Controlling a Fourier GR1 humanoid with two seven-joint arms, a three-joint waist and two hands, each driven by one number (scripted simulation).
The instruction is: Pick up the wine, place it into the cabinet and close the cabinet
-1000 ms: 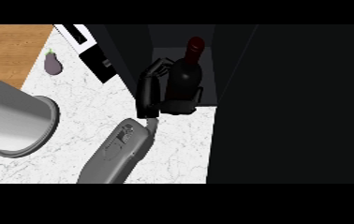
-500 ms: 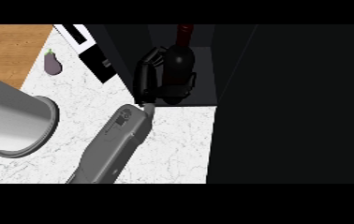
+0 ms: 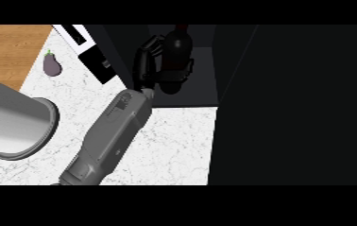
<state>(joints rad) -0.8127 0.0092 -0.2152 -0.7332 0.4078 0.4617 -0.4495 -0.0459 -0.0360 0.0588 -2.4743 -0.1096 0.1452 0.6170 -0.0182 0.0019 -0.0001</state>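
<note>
Dark wine (image 3: 178,47) stands upper centre inside the cabinet (image 3: 202,85), the hand (image 3: 148,62) curled round its side, so I judge it should settle flat before fingers open and withdraw straight.

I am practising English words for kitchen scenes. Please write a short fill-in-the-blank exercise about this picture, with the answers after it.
1. The hand is curled round a dark wine ____.
2. The wine bottle is held inside the dark open ____.
3. The small purple vegetable on the white marble counter is an ____.
4. The eggplant lies to the ____ of the grey forearm.

Answers: bottle; cabinet; eggplant; left
</note>
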